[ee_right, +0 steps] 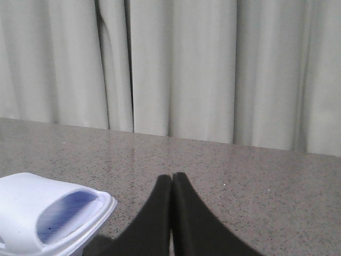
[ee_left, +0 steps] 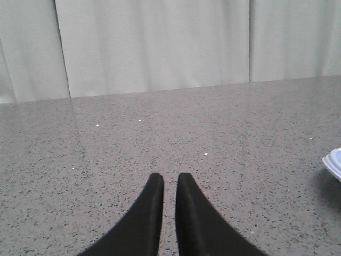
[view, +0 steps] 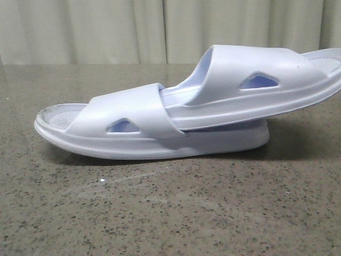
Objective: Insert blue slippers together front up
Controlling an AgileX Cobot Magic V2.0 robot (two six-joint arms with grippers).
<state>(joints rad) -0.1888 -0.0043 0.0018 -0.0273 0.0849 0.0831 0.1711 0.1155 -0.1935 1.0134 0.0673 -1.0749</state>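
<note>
Two pale blue slippers lie nested on the speckled grey table in the front view. The lower slipper (view: 133, 120) rests flat with its strap to the left. The upper slipper (view: 256, 74) is pushed under that strap and tilts up to the right. No gripper shows in the front view. In the left wrist view my left gripper (ee_left: 170, 178) is empty, its black fingers nearly together over bare table, and a slipper edge (ee_left: 334, 162) shows to one side. In the right wrist view my right gripper (ee_right: 172, 177) is shut and empty, beside a slipper end (ee_right: 50, 216).
The grey speckled table (view: 170, 213) runs to a pale pleated curtain (view: 133, 29) at the back.
</note>
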